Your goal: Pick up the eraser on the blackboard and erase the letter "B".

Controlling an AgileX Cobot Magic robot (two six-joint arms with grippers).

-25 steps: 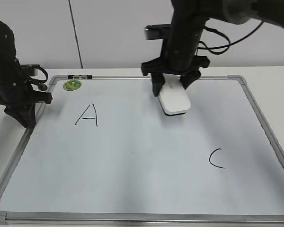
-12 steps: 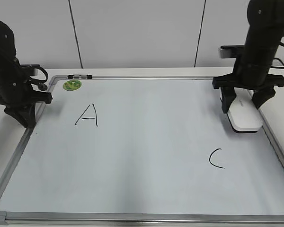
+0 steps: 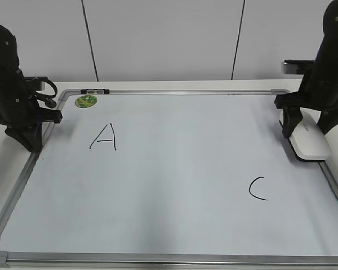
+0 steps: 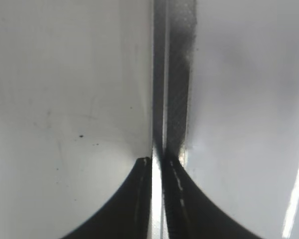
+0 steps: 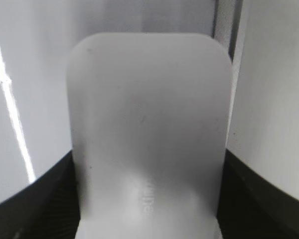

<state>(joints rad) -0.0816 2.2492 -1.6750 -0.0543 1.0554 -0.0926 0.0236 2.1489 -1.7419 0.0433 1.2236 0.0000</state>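
Right gripper clamped on the eraser, jaws pressed against its two long sides, low at the whiteboard's right edge. Eraser white, partly over the silver frame there, above and to the right of the letter C. Left gripper at the board's left frame, fingers drawn together with nothing between them. Letter A below the green sticker. No letter "B" visible on the board.

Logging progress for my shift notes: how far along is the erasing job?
Done: no B shows on the silver-framed whiteboard; only the black letter A and black letter C show. In hand: right end effector grips the white oblong eraser at the right edge. Left: setting it down.
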